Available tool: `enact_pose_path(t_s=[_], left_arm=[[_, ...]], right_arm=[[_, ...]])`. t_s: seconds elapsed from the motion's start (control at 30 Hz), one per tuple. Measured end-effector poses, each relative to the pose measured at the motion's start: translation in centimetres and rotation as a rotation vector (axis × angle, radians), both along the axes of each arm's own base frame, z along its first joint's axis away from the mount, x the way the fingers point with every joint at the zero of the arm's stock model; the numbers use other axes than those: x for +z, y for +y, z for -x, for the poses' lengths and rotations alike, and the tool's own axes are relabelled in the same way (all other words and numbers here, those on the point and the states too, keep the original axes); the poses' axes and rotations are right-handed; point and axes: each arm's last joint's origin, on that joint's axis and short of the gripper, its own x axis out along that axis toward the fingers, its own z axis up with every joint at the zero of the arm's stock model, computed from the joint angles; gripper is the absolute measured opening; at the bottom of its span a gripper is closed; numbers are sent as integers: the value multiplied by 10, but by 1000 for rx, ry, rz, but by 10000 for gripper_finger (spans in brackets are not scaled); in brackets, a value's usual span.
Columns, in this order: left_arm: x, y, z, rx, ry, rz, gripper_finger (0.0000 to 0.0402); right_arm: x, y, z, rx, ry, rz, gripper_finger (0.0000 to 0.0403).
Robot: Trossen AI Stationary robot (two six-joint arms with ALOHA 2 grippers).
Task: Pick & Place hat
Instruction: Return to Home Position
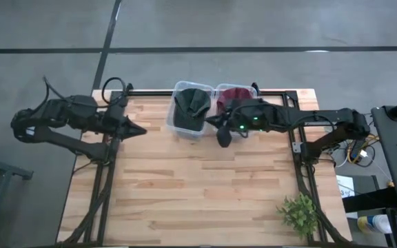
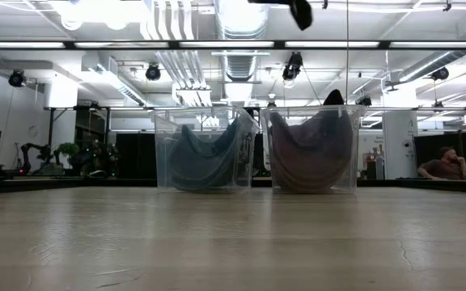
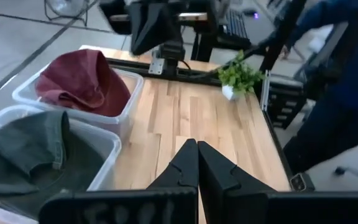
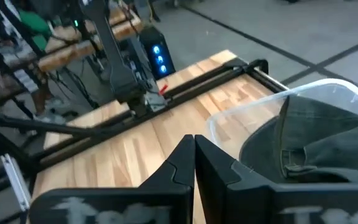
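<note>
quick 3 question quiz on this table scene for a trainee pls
1. Fill in: the left tool and right tool both have fingers ____, holding nothing.
2. True or false: the red cap lies in the right bin.
3. What holds the dark cap? A) left bin B) right bin C) right tool
Key: 1 shut; 2 true; 3 A.
</note>
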Motion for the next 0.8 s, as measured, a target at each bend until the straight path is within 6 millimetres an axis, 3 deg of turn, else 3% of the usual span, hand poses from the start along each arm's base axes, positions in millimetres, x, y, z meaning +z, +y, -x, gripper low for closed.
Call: enact_pose_path(t_s=[0.1, 0.2, 0.3, 0.4, 0.6, 0.8], left_arm=[[-13, 2, 10, 35, -46, 39, 0], [-31, 5, 19, 127, -34, 67, 0], [-48, 7, 24, 187, -12, 40, 0], [-65, 8, 27, 193, 18, 11, 0], [-86, 9, 24, 263, 29, 6, 0], [-84, 7, 22, 196, -32, -13, 0]], right_arm=[[-2, -1, 21, -65, -30, -24, 8], [-9, -4, 47, -163, 53, 24, 9], [-14, -3, 74, -184, 133, 28, 9], [-17, -1, 92, -197, 93, 5, 9], [-34, -1, 110, -166, 18, 23, 9], [-66, 3, 118, -56, 44, 16, 9]])
